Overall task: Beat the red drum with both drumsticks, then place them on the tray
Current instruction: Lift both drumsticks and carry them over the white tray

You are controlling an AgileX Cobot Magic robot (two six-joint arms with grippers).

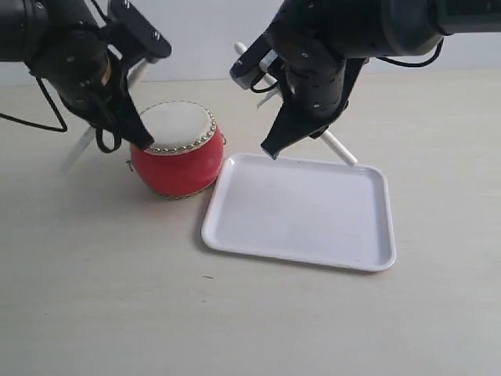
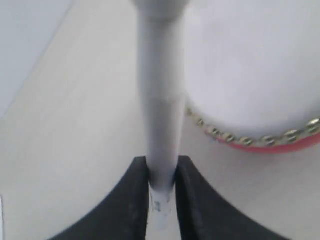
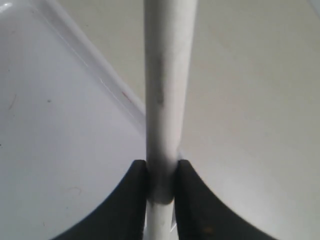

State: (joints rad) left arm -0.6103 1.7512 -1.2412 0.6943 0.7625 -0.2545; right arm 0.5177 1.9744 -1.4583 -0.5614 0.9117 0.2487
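The red drum (image 1: 178,163) stands left of the tray (image 1: 301,215), its cream skin up. My left gripper (image 1: 141,137) hangs at the drum's left rim, shut on a pale drumstick (image 1: 78,153) that slants down to the left, beside the drum rather than on its skin. The left wrist view shows that drumstick (image 2: 160,100) clamped in the gripper (image 2: 162,170), with the studded drum (image 2: 260,80) alongside. My right gripper (image 1: 274,145) hovers over the middle of the tray's back edge, shut on the other drumstick (image 1: 340,149). In the right wrist view this drumstick (image 3: 167,90) crosses the tray's rim (image 3: 107,85), held in the gripper (image 3: 161,172).
A pale wooden tabletop (image 1: 109,298) carries everything. A white wall (image 1: 203,31) closes the back. Black cables (image 1: 47,117) hang from the left arm.
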